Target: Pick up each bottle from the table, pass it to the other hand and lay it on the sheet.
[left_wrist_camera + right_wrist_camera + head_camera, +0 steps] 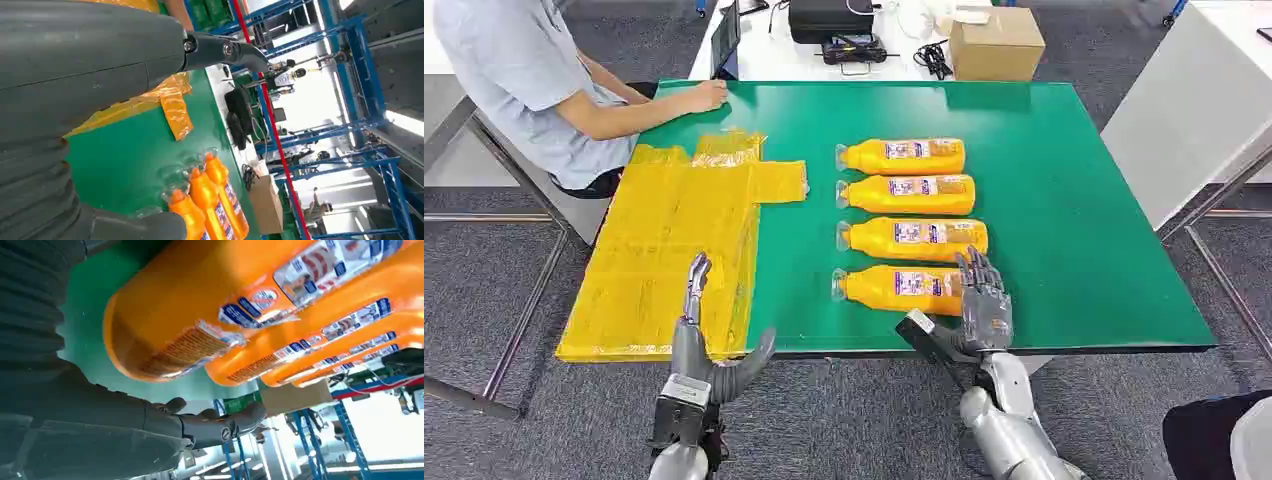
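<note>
A green table (1064, 200) spans the centre of the head view, with a person (534, 80) seated at the upper left, one hand resting on the table's far edge. A yellow sheet (664, 250) lies crumpled across the left side of the table, and no bottle is on it. Right of centre, four orange bottles lie on their sides in a column, caps pointing left: the farthest bottle (904, 156), the second bottle (909, 194), the third bottle (914, 238) and, lowest in the frame, the nearest bottle (894, 288). By this count the task looks barely begun, with all four bottles yet to be lifted, handed over and laid down.

The robot's right hand (982, 300) is at the base end of the nearest bottle, fingers spread and raised over it; the right wrist view puts that bottle's base (165, 335) close to the thumb, but no grasp is evident, and whether they touch cannot be told. The left hand (714, 365) waits at the lower left, at the table's near edge beside the sheet, fingers apart and holding nothing.
</note>
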